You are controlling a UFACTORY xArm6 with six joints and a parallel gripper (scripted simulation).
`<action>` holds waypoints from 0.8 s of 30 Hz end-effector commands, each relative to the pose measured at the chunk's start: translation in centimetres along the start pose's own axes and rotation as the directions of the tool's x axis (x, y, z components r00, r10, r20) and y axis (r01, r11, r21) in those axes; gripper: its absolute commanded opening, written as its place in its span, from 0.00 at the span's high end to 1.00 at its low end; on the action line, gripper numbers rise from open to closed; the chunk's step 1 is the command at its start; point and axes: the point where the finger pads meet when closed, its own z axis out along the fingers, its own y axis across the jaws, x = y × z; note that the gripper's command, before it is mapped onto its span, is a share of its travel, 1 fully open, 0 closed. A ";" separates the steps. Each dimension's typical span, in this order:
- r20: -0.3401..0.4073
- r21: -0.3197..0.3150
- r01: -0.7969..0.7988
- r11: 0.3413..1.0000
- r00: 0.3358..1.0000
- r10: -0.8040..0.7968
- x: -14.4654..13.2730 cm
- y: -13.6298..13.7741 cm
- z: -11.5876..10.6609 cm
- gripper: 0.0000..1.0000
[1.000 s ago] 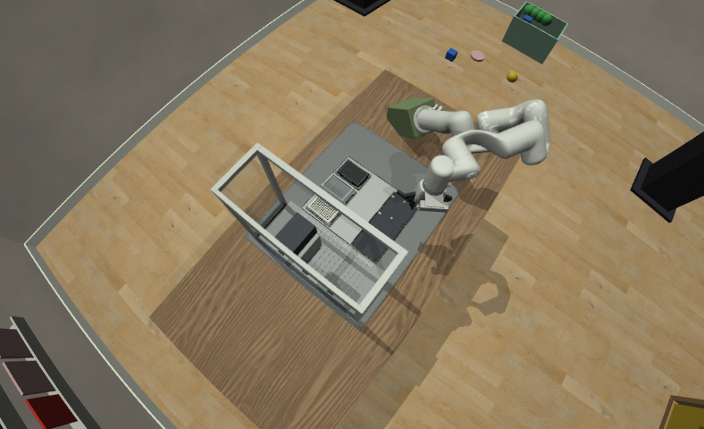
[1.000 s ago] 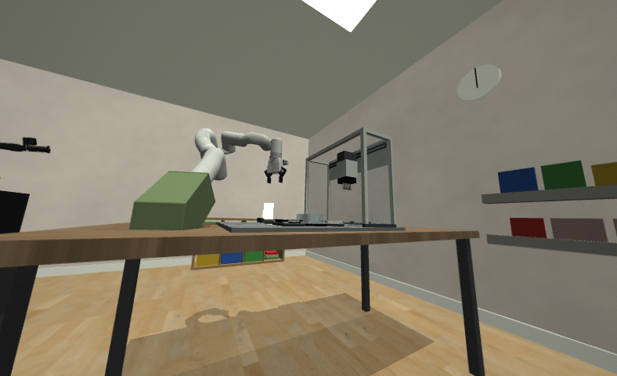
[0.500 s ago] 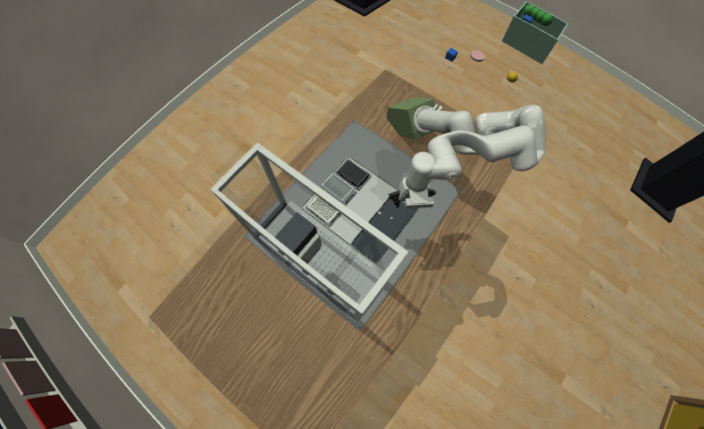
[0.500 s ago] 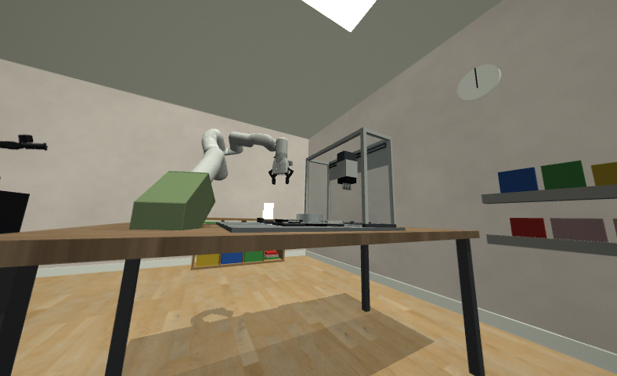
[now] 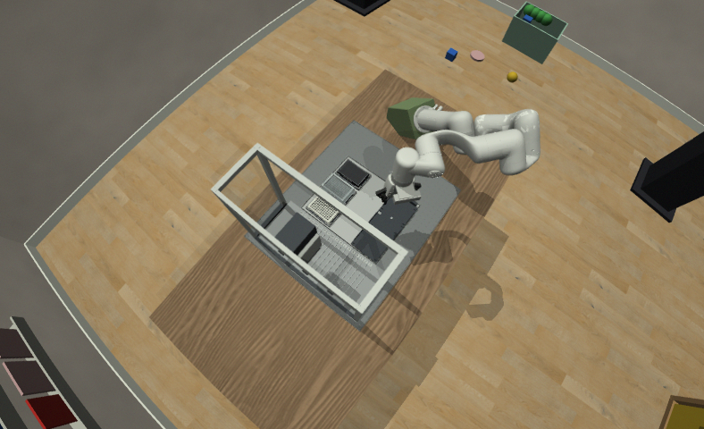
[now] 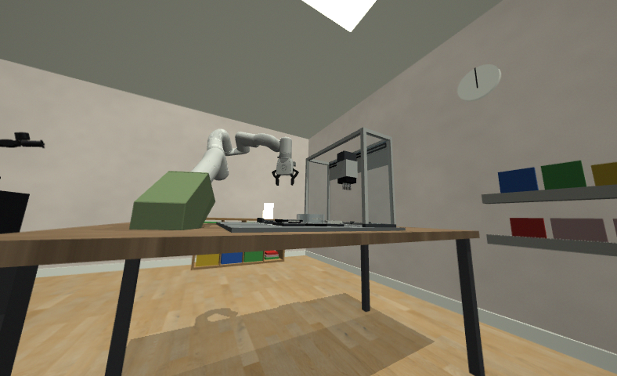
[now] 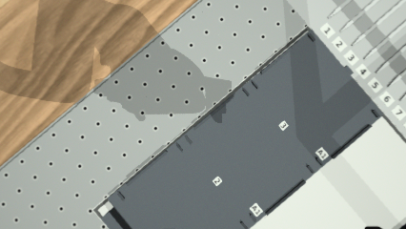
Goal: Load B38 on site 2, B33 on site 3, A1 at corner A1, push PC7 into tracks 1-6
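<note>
Wooden table (image 6: 237, 242) on dark legs, standing on a plank floor (image 5: 584, 298) within grey walls; a wall clock (image 6: 478, 81) and shelves (image 6: 558, 195) of coloured panels at one side; a green bin (image 5: 533, 32) and small toys on the floor beyond the arm's green pedestal (image 5: 401, 118). On the table, a grey perforated deck plate (image 7: 143, 124) carrying the white-framed instrument (image 5: 238, 175); numbered track labels (image 7: 362, 72) run along the apron. Plate carrier PC7 (image 7: 257, 143), dark and bare at sites 2 and 3, lies on the apron in line with the tracks; its handle end is cut off at the wrist view's lower edge. Three plates stay in a row of nests: B33 (image 5: 352, 172), B83 (image 5: 338, 186), B38 (image 5: 322, 208); their labels are too small to read. Gripper (image 6: 284, 178) hangs above the carrier, fingers spread wide, holding nothing; partly hidden beneath the wrist in the top view.
</note>
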 end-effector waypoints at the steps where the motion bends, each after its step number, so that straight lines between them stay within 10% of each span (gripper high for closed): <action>1: -0.002 -0.004 0.053 0.999 0.999 -0.053 -0.9 1.2 0.3 0.00; 24: 0.008 -0.009 0.239 0.971 0.971 -0.239 -7.9 6.2 2.6 0.00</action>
